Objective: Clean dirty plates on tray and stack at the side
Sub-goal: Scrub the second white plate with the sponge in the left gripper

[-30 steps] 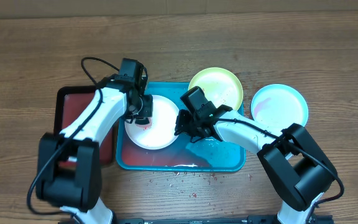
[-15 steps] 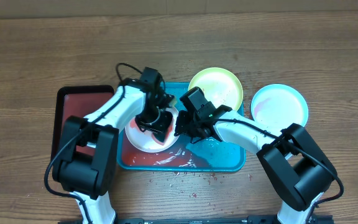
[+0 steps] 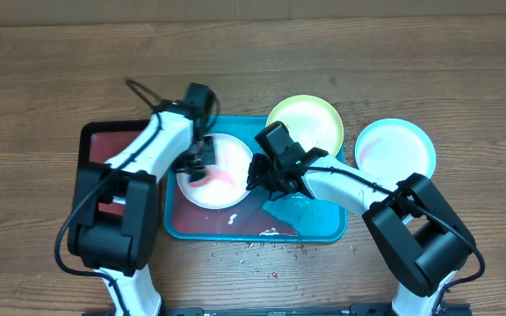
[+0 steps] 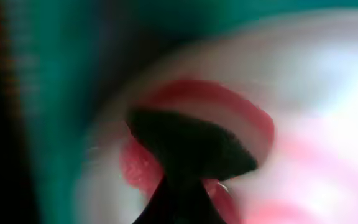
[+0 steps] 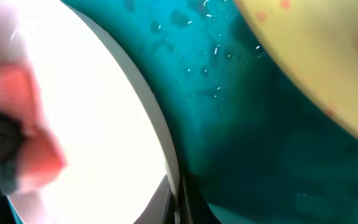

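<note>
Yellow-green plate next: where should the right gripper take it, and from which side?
Grip the rim: the yellow-green plate is shallow and round, so only its edge fits between fingers. It lies across the tray's far rim, so its near edge probably sits raised over the tray floor. Once the right gripper leaves the cream plate, come from the robot's side, one finger under that edge, one over.

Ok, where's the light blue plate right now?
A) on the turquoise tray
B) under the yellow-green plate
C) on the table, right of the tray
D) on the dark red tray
C: the blue plate lies on the table, to the right of the tray, with nothing on top of it.
</note>
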Action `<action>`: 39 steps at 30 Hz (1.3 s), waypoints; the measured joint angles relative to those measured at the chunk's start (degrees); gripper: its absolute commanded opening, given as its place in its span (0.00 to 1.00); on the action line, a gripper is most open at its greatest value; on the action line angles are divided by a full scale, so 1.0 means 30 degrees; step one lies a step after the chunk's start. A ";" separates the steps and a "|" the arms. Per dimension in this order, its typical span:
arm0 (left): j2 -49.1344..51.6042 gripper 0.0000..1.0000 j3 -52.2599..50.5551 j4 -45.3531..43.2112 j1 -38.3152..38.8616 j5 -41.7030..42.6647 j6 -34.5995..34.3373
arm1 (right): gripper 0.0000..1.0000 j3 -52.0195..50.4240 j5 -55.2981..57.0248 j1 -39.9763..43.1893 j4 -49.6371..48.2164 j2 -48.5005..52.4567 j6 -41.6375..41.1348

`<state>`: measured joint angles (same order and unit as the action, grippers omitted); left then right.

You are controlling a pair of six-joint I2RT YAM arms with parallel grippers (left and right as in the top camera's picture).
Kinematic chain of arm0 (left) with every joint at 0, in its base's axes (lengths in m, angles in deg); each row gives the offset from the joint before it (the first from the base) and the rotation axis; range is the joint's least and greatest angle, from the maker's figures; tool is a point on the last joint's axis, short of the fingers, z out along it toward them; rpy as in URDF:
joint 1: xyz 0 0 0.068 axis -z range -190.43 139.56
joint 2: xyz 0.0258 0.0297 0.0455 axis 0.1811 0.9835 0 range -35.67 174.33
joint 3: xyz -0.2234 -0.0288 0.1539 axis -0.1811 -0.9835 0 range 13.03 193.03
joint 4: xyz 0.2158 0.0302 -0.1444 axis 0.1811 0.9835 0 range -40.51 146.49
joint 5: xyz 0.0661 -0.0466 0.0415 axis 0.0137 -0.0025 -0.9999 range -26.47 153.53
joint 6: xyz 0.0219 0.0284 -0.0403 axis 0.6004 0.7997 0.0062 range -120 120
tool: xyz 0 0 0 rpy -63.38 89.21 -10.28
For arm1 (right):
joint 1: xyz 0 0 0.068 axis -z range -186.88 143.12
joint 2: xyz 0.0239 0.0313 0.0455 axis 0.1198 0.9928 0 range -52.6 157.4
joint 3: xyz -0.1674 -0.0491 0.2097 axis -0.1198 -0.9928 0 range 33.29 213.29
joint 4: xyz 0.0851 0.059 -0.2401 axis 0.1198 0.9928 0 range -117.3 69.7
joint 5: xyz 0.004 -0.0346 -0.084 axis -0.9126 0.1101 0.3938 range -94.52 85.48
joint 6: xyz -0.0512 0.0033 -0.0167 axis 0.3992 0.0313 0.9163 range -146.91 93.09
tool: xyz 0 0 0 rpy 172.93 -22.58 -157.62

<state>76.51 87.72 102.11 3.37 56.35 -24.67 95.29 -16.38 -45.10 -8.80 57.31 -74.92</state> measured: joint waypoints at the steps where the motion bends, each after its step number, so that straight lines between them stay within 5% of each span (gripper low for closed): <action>1: 0.0029 0.04 -0.0007 0.0372 -0.0168 -0.0525 -0.0211 | 0.04 0.0000 -0.0022 -0.0007 -0.0022 0.0000 0.0000; 6: 0.0087 0.04 -0.0007 0.1705 -0.0262 0.0204 0.2295 | 0.04 0.0000 -0.0233 -0.0146 -0.0095 0.0015 0.0022; 12: 0.0233 0.04 -0.0022 0.3169 0.0138 0.7446 1.0069 | 0.04 0.0000 -0.0270 -0.0138 -0.0022 0.0015 0.0080; 18: 0.0474 0.04 -0.0036 0.1253 0.1115 1.1548 1.3231 | 0.04 0.0000 -0.0270 -0.0124 -0.0015 0.0015 0.0073; 23: 0.0481 0.04 -0.0058 -0.2710 0.0976 0.9741 1.0258 | 0.04 0.0000 -0.0197 0.0044 -0.0102 0.0015 0.0015; 29: 0.0393 0.04 -0.0029 -0.5042 0.0925 0.3687 0.5238 | 0.04 0.0000 -0.0189 0.0066 -0.0146 0.0036 0.0007; 35: 0.0364 0.04 0.0117 -0.2812 0.0882 -0.2812 0.1982 | 0.04 0.0000 -0.0240 0.0066 -0.0182 0.0036 0.0022; 39: 0.0364 0.04 0.0117 -0.0335 0.0852 -0.3818 0.1632 | 0.04 0.0000 -0.0335 -0.0007 -0.0182 0.0044 0.0102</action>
<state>77.60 88.07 101.11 5.93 44.90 -19.77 95.29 -17.39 -45.12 -9.35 57.44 -74.62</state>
